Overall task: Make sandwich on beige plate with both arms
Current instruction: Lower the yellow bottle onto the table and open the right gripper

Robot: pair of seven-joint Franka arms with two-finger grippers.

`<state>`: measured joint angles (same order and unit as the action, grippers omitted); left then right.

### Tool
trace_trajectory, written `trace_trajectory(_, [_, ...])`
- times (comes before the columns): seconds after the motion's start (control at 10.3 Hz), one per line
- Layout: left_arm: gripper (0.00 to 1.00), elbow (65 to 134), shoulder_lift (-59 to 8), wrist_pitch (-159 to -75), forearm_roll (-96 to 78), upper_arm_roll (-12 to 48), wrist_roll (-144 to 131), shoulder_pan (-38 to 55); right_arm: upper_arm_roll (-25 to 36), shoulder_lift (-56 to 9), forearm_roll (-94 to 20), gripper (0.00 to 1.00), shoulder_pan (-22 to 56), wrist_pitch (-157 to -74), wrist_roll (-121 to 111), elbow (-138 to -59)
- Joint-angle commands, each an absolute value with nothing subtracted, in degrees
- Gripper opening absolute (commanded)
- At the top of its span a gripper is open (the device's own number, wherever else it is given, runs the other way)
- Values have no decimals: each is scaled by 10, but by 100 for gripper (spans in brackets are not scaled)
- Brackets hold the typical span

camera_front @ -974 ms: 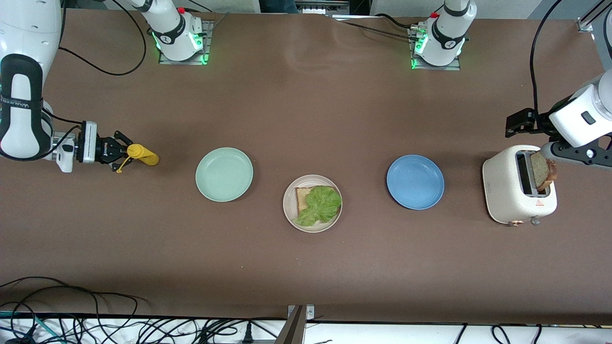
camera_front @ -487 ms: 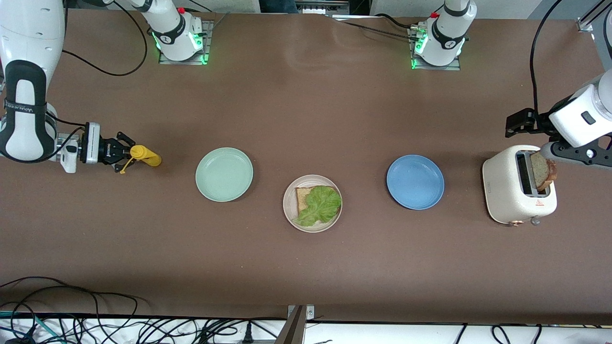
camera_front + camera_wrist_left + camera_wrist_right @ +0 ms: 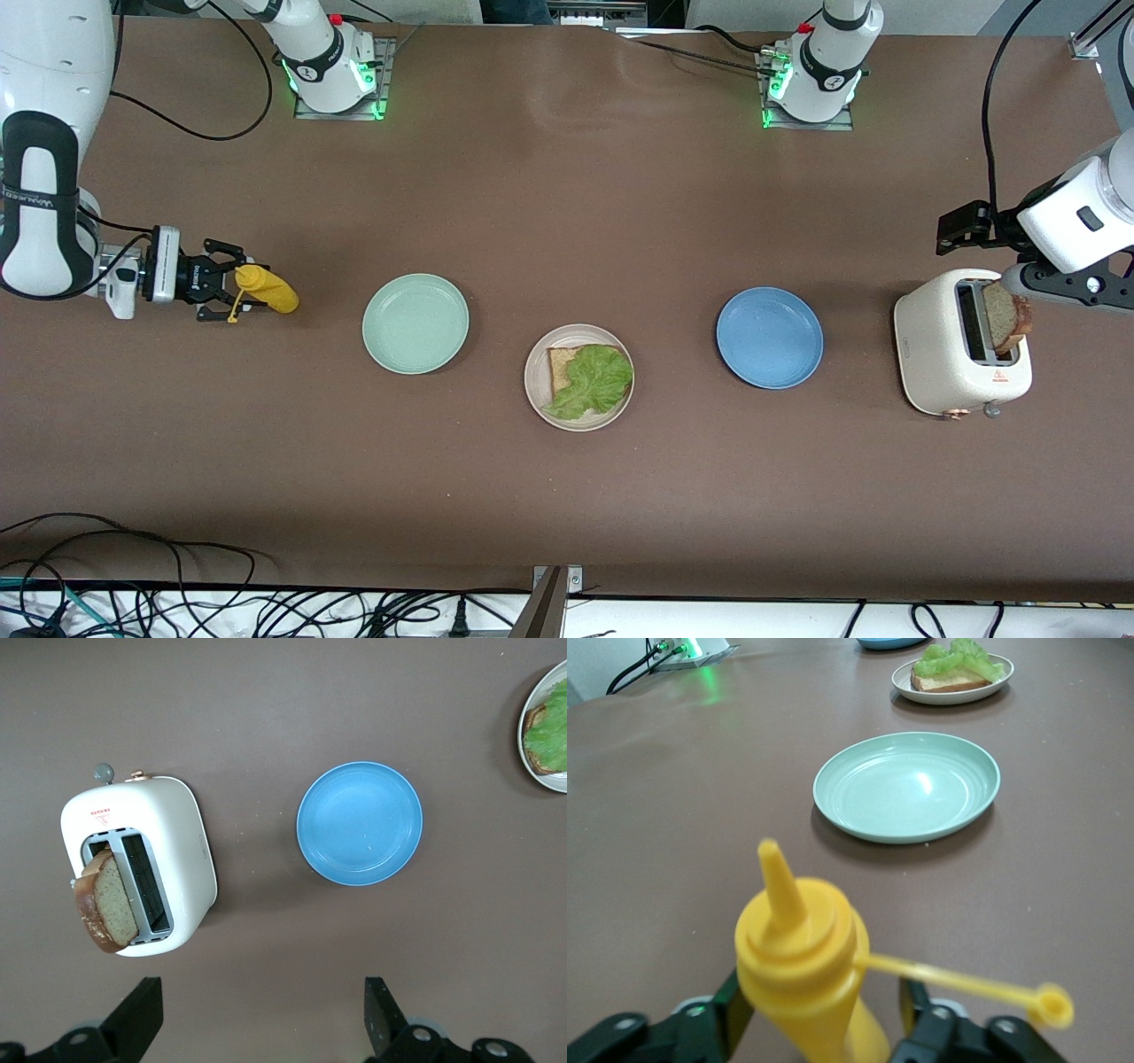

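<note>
Beige plate point(image 3: 578, 377) sits mid-table between mint-green plate point(image 3: 415, 322) and blue plate point(image 3: 769, 337), a bit nearer the front camera than both. On it: one bread slice point(image 3: 562, 365) with a lettuce leaf point(image 3: 592, 381) on top, no second slice over it. The other bread slice point(image 3: 1007, 317) stands upright in a slot of the white toaster point(image 3: 961, 344) at the left arm's end of the table. Left gripper point(image 3: 257, 1014) hangs over the table next to the toaster, fingers point(image 3: 135, 1017) spread wide, nothing between them, well apart from the plate. Right gripper point(image 3: 223, 291) is low at the right arm's end, fingers point(image 3: 733, 1001) parted on either side of a yellow squeeze bottle point(image 3: 266, 290); whether they touch it, cannot tell. Bottle stands with its nozzle up, its cap point(image 3: 1052, 1004) dangling on a tether, near the mint-green plate, well away from the beige plate. Writing: toaster has a small red mark and print on top, too small to read; right arm's black forearm cover shows white lettering, not legible.
</note>
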<state>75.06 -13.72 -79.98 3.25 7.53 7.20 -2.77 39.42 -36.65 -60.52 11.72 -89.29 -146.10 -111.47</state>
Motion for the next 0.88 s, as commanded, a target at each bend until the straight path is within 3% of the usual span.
trace_trajectory(0.0, [100,753,-132,-796,18,75,82,-31,389,-388,-609,79,79,-864,-1473,-1091])
trace_trajectory(0.19, [100,753,-132,-796,18,75,82,-31,390,-394,-602,81,61,-865,-1471,-1078])
trace_trajectory(0.39, [100,753,-132,-796,18,75,82,-31,391,-395,-578,81,44,-867,-1456,-1016])
trace_trajectory(0.49, [100,753,-132,-796,18,75,82,-31,391,-397,-564,88,35,-866,-1427,-970])
trace_trajectory(0.68, [100,753,-132,-796,18,75,82,-31,392,-396,-530,90,34,-865,-1305,-905])
trace_trajectory(0.78, [100,753,-132,-796,18,75,82,-31,392,-395,-527,97,34,-863,-1266,-877])
